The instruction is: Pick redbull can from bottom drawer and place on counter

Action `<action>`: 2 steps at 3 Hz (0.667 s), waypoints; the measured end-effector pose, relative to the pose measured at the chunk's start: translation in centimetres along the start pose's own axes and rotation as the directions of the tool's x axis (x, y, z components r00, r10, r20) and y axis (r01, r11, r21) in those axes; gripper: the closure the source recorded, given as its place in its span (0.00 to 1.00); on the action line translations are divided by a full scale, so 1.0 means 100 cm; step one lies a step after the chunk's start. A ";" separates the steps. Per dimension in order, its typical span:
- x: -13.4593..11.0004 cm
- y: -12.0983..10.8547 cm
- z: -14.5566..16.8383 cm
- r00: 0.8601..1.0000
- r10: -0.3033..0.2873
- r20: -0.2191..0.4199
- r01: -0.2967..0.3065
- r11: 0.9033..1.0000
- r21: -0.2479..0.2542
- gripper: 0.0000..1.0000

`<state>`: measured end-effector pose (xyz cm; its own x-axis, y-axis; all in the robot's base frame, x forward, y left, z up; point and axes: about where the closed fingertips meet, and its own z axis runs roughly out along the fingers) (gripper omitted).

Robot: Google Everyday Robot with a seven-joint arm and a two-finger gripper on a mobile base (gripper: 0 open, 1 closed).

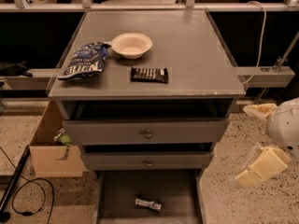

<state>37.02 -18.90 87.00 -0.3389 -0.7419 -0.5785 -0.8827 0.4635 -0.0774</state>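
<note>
The redbull can (pixel 148 203) lies on its side on the dark floor of the open bottom drawer (pixel 117 192), near the middle front. The counter (pixel 191 45) is the grey top of the cabinet above it. My gripper (pixel 259 140) hangs off the right side of the cabinet, a little above the height of the counter top, well right of and above the can. Its two cream fingers stand apart with floor showing between them, and it holds nothing.
On the counter lie a dark candy bar (pixel 149 74), a white bowl (pixel 131 45) and a blue chip bag (pixel 84 59). An open cardboard box (pixel 49 150) stands left of the cabinet. A black cable (pixel 25 195) lies on the floor at the lower left.
</note>
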 end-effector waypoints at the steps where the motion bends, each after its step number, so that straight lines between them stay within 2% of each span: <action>1: 0.000 0.000 0.000 1.000 0.000 0.000 0.000 1.000 0.000 0.00; 2: 0.002 0.007 0.028 0.999 0.035 0.033 -0.034 0.999 -0.015 0.00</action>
<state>37.21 -17.35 84.53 -0.3583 -0.7088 -0.6076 -0.8752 0.4816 -0.0457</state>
